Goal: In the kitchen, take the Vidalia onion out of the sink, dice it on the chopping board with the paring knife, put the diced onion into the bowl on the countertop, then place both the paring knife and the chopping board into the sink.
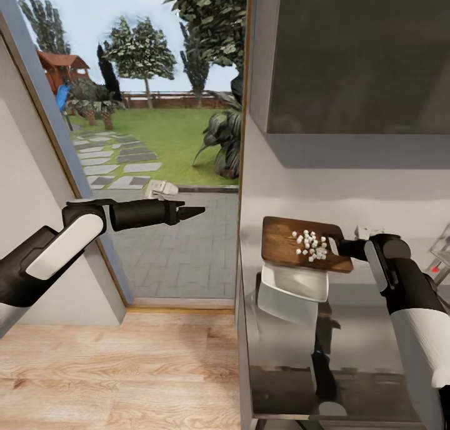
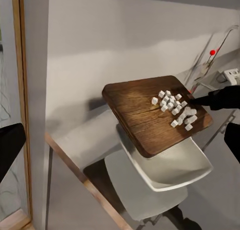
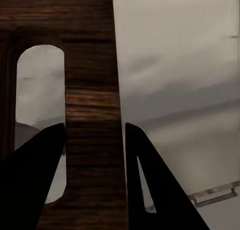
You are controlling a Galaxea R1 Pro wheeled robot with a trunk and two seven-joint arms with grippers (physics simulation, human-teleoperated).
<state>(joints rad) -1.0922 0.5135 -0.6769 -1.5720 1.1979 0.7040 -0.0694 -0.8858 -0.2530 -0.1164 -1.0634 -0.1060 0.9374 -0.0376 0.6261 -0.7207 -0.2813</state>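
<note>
Gripping the dark grained chopping board [image 1: 294,242] at its slot-handle end, our right gripper [image 3: 95,140] pinches the wood between both fingers, lifted above the squarish white bowl [image 1: 299,282] on the glossy countertop [image 1: 350,349]. Small white onion cubes [image 1: 311,244] sit on the board. Our left gripper [image 1: 194,212], fingers spread wide and empty, is well apart from the bowl.

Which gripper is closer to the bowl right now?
Right. The right gripper grips the chopping board by its handle end just above the bowl; the left gripper hangs off beyond the countertop's end.
</note>
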